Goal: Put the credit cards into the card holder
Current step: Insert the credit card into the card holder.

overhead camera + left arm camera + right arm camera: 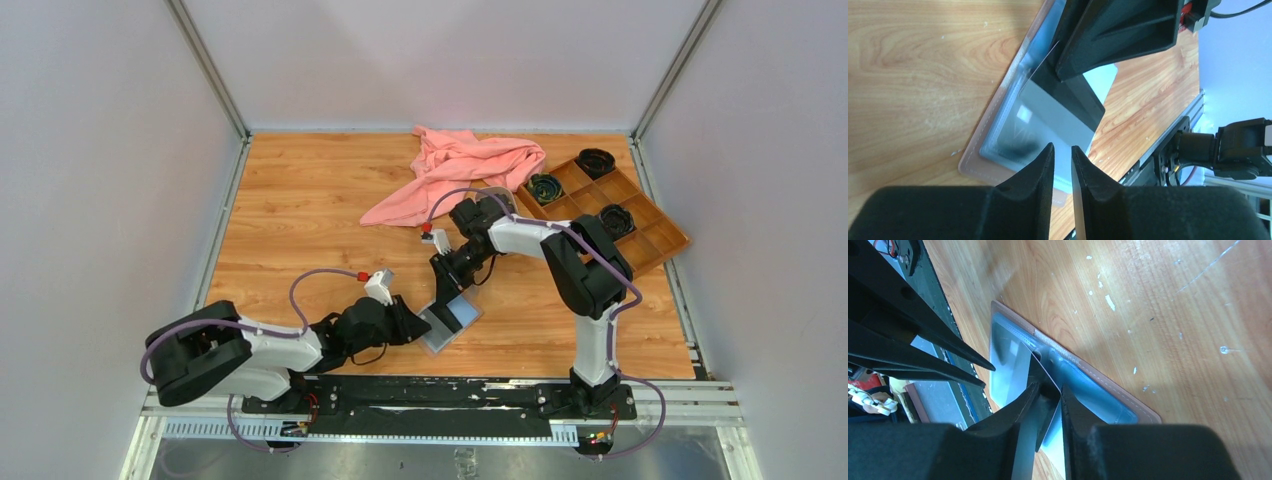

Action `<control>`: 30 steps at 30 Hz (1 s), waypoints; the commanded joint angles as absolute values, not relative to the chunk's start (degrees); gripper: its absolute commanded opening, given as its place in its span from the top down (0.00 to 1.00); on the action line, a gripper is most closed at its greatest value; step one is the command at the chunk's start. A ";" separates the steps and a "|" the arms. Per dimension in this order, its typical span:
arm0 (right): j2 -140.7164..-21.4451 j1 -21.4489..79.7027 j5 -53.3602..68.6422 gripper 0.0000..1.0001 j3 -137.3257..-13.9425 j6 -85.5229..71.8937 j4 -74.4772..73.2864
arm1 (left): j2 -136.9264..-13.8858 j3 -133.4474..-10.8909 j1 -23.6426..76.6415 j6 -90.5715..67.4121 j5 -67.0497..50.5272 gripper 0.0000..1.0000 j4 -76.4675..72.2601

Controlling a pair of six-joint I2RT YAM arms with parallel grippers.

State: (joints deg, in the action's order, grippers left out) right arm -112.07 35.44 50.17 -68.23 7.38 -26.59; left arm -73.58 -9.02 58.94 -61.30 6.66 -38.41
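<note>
Hovering at the bottom of the left wrist view, the left gripper (1062,150) has its fingers a narrow gap apart, holding nothing. Just beyond it the card holder (455,320) lies open on the table (300,200). A dark credit card (1063,110) leans, apparently only partway, into a clear sleeve (1098,395). The right gripper (1049,389) straddles that card with its jaws slightly parted. Unseated, the card may tip out, and a finger lifting away could drag the holder askew.

Reaching low and rightward with the left arm (280,345), left jaws parted by a narrow slit. Arching over and down with the right arm (520,235), right jaws slightly apart, tips near the left ones.
</note>
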 commanded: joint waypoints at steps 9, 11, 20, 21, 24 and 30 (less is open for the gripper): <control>-110.80 37.78 44.30 0.64 -70.20 12.36 -31.04 | -62.87 -6.75 58.61 -62.19 6.44 0.73 -23.79; -110.54 38.13 43.84 0.62 -70.22 12.68 -31.23 | -63.09 -6.49 58.62 -62.53 6.25 0.72 -23.64; -110.34 39.62 40.54 0.60 -70.70 14.07 -32.72 | -68.83 -8.59 58.59 -62.79 5.45 0.67 -23.73; -110.42 39.99 40.14 0.60 -70.75 14.21 -32.87 | -69.28 -8.80 58.63 -62.88 5.45 0.67 -23.81; -110.66 41.26 39.21 0.60 -70.80 14.28 -33.07 | -70.22 -9.25 58.69 -62.86 5.53 0.67 -23.82; -111.16 43.84 39.72 0.60 -71.09 13.81 -33.20 | -70.90 -9.18 58.65 -63.00 6.19 0.69 -23.82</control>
State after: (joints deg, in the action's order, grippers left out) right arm -110.52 41.10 42.00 -70.89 12.67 -30.83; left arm -69.08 -9.06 58.89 -63.29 5.37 -26.94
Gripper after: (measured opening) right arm 0.393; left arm 0.317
